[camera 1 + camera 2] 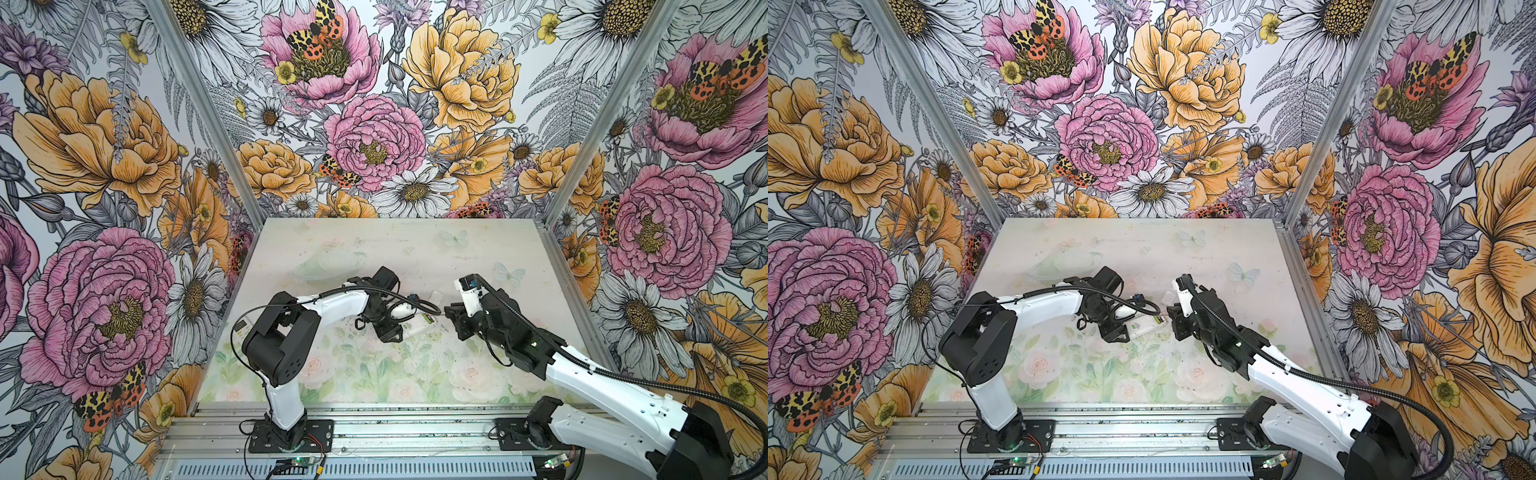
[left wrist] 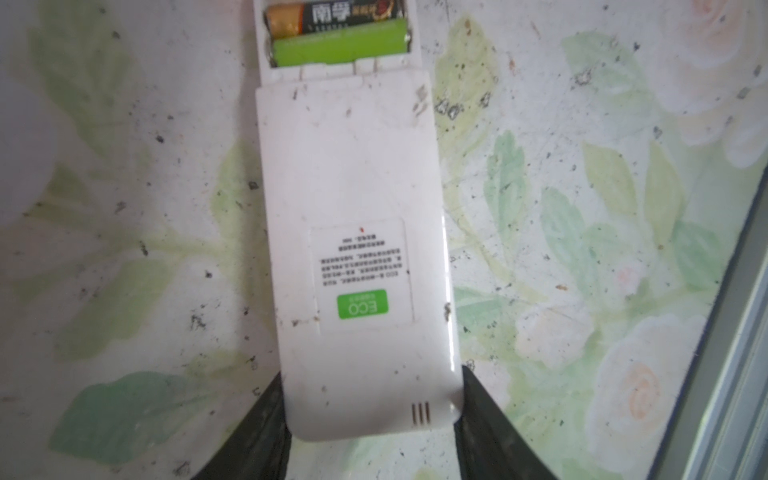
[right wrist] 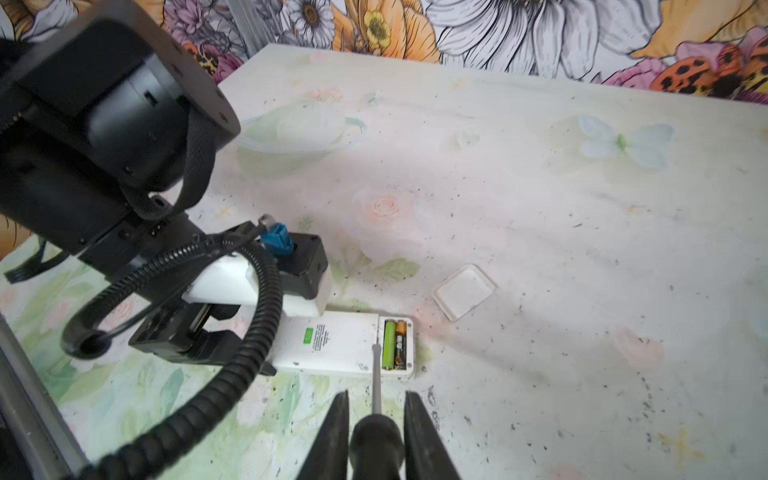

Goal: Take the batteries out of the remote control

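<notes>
Right wrist view shows the right end effector point(image 3: 376, 395) clamping the screwdriver point(image 3: 376, 444), shaft tip alongside the lime green battery point(image 3: 389, 344), while the left end effector point(image 2: 372, 374) grips the remote control point(image 3: 332, 340).

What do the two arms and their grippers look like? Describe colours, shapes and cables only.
Both the left arm and right arm have white shell links with black joint housings, on black base plates. A black corrugated cable runs along each. The left gripper and right gripper have black, tapering fingers.
</notes>
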`<act>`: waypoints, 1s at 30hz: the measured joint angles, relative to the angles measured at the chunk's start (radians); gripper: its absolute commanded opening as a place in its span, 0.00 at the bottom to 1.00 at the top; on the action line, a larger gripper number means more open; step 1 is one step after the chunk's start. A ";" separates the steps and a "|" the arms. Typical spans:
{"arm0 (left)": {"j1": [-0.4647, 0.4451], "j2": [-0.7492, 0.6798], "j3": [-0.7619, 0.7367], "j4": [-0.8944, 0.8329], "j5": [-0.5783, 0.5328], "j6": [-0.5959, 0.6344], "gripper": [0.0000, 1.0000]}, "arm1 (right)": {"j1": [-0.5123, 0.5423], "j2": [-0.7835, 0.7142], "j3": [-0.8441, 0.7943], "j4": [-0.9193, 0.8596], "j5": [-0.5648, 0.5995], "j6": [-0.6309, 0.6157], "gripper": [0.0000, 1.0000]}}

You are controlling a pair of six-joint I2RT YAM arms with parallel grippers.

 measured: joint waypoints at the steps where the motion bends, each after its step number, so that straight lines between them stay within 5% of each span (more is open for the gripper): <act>1: -0.002 0.000 0.000 0.000 0.000 0.000 0.00 | 0.000 0.012 0.002 -0.014 -0.014 -0.002 0.00; 19: -0.030 0.000 -0.008 0.018 -0.040 0.006 0.00 | -0.027 0.066 0.076 -0.095 -0.019 -0.037 0.00; 30: -0.092 -0.002 -0.055 0.083 -0.171 0.032 0.00 | -0.030 0.143 0.126 -0.156 -0.032 -0.089 0.00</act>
